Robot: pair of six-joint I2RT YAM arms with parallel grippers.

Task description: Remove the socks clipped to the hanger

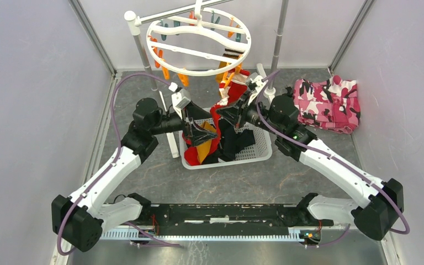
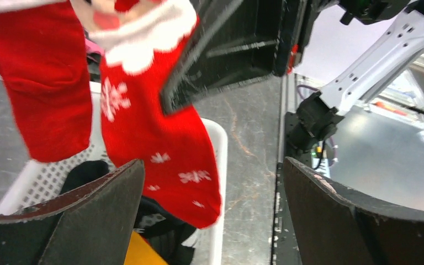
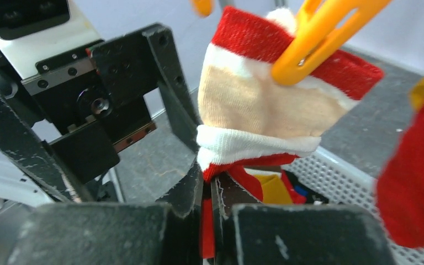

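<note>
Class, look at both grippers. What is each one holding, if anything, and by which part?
The right gripper pinches the red sock, which hangs from an orange clip, by the red fabric just below its white band. The left gripper is open and holds nothing.

Both arms reach in over the basket (image 1: 256,152), grippers facing each other.
The left arm (image 1: 116,165) bends in from the basket's left side, and the left gripper (image 2: 212,163) hangs above its left half with jaws spread wide. The right arm (image 1: 331,160) comes from the basket's right. The right gripper (image 3: 207,187), above its middle, pinches a red sock (image 3: 265,99).
</note>
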